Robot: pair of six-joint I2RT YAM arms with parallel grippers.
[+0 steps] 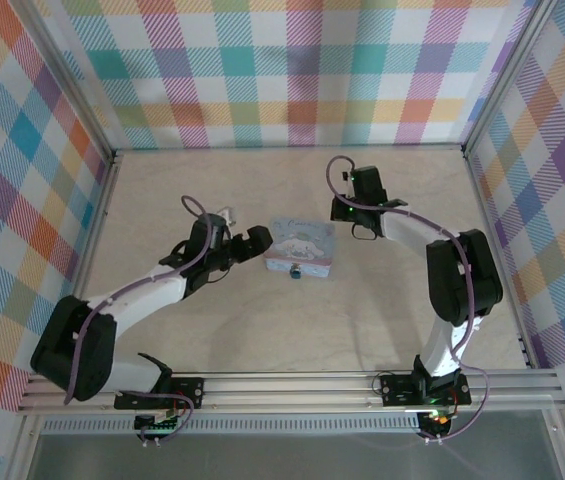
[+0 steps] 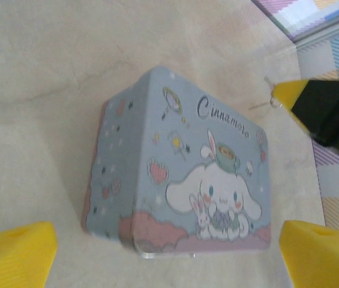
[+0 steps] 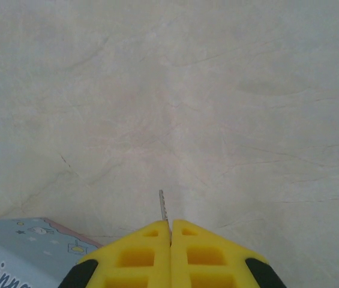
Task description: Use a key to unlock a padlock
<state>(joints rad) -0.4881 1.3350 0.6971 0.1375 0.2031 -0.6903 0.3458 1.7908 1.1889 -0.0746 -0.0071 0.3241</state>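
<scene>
Right gripper (image 3: pixel 170 223) pinched together on the key (image 3: pixel 162 206), blade poking out ahead (teeth just visible) over bare table (image 3: pixel 229 90). Left gripper (image 1: pixel 254 242) spread wide, just beside the tin (image 1: pixel 302 245). Padlock (image 1: pixel 295 272) at tin's near edge.

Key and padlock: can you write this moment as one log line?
left gripper: open, beside tin | right gripper: shut on key | padlock: at tin's near edge, apart from key
</scene>
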